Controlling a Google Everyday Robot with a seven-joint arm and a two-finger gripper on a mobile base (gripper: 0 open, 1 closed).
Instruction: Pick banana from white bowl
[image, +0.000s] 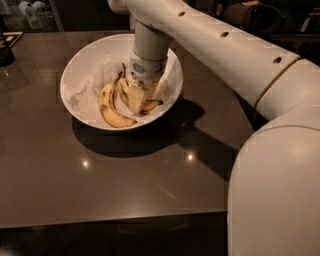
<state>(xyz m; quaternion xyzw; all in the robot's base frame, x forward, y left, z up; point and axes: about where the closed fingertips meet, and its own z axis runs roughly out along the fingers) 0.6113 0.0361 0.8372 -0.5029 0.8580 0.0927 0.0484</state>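
Observation:
The white bowl (80, 75) stands on the dark table, lined with crumpled white paper. Two bananas lie in it. The slimmer banana (122, 89), with dark streaks and a long dark stem pointing up, lies just left of my gripper (136, 99). The broader, paler banana (109, 111) curves along the bowl's front left. My gripper reaches straight down into the middle of the bowl, right against the slimmer banana, and hides part of it. A browned banana tip (151, 104) shows to the gripper's right.
The dark glossy table (100, 180) stretches around the bowl, and its front edge runs along the bottom of the view. A dark object (6, 47) sits at the far left edge. My white arm (225, 55) crosses from the right.

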